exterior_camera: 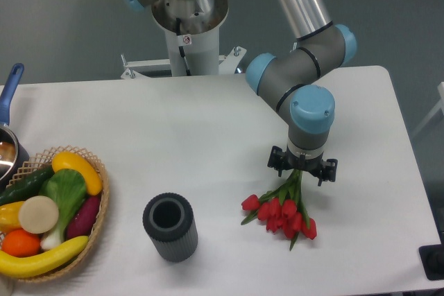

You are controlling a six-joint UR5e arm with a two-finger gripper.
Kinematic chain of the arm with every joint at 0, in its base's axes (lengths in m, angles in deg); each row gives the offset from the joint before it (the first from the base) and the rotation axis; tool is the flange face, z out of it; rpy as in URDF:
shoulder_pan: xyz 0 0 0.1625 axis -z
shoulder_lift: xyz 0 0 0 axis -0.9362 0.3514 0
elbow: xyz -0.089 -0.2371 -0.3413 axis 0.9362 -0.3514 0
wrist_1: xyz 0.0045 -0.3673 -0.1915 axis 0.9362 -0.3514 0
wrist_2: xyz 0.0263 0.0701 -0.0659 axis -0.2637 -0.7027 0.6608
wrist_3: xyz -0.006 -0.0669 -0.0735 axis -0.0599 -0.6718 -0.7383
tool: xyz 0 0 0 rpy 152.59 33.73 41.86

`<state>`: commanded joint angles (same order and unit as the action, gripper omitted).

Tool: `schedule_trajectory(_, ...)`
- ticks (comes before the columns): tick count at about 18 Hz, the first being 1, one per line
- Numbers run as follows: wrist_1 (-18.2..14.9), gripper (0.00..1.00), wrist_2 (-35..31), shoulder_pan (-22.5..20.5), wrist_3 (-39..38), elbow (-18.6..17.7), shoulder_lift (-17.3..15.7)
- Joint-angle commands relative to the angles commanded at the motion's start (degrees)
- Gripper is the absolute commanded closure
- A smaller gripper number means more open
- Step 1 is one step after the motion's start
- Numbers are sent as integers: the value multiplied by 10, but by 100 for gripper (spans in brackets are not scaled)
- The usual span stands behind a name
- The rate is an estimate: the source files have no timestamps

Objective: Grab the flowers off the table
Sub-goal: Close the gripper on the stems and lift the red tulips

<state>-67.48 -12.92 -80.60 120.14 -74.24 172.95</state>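
The flowers [283,213], a small bunch of red tulips with green stems, lie at the front right of the white table [208,123], buds toward the front. My gripper [300,175] points straight down over the stem end, and the stems run up between its fingers. The gripper looks open around the stems. The buds rest on the table.
A dark ribbed cup [170,227] stands upright to the left of the flowers. A wicker basket [97,216] of fake fruit and vegetables sits at the front left edge. A pot with a blue handle [10,84] is at the far left. The arm's base [187,25] is at the back.
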Motion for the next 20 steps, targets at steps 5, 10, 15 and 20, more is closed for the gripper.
schedule_trajectory(5,-1,90,2,0,0,-7,0)
schedule_trajectory(10,-4,100,7,-3,-7,-10,-19)
schedule_trajectory(15,-9,100,5,-13,-7,0,-60)
schedule_trajectory(20,-18,100,9,-32,-13,49,-66)
